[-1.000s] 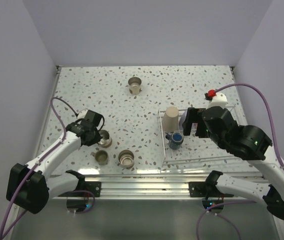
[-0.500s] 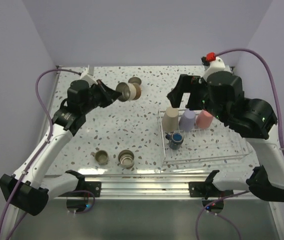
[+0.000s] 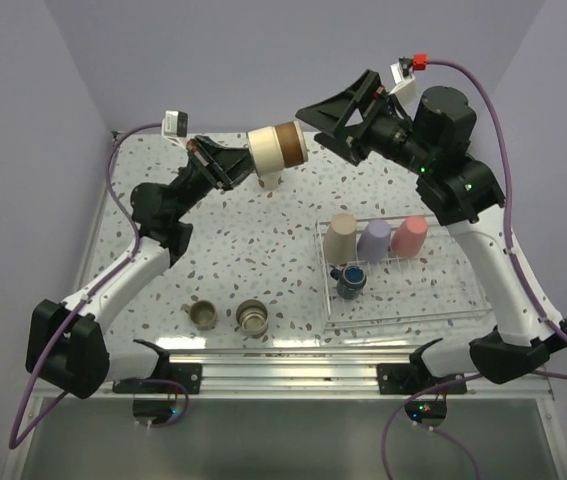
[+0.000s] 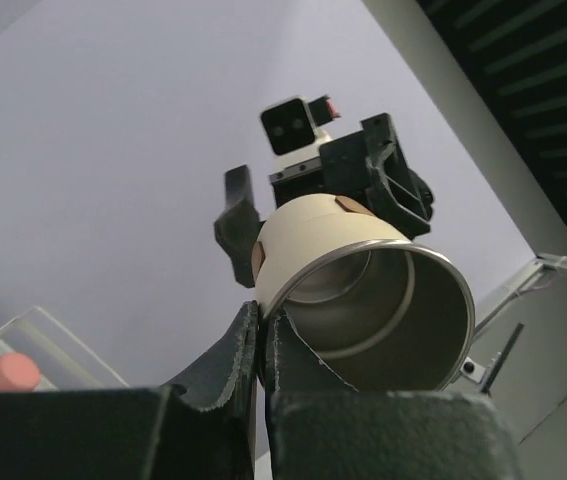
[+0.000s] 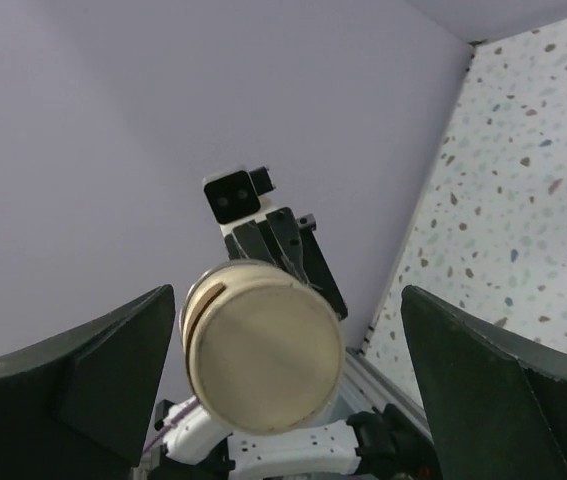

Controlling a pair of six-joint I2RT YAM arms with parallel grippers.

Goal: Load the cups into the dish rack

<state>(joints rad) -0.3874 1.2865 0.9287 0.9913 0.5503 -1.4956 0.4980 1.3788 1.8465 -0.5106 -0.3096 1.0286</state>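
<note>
Above the tabletop (image 3: 233, 250), up and to the left of the dish rack (image 3: 433, 290), the left tool (image 3: 235, 165) now holds one cup (image 3: 278, 148) on its side in mid-air. Its fingers (image 4: 253, 350) are pinched fully together on the rim; the cup has a steel inside and a cream outer wall. A second ago this tool was down at the tabletop left of the rack, closing on that cup; it has since lifted it clear. The right tool (image 3: 315, 122) has left the rack and risen to face the cup's base, jaws spread to their widest and holding nothing — in my judgement a handover is being set up, not yet made. In the rack stand a beige tumbler (image 3: 341, 238), a lavender tumbler (image 3: 373, 240) and a coral tumbler (image 3: 409, 235), all upturned along its far side, with a blue mug (image 3: 351, 279) just in front of them. Outstanding: two metal cups (image 3: 203, 315) (image 3: 252, 317) on the tabletop left of the rack's near edge, and another (image 3: 270, 181) well beyond the rack's far-left corner, partly hidden by the held cup. Likely obstructions: the tumbler row and the mug crowd the rack's left end — free space lies toward its right.
</note>
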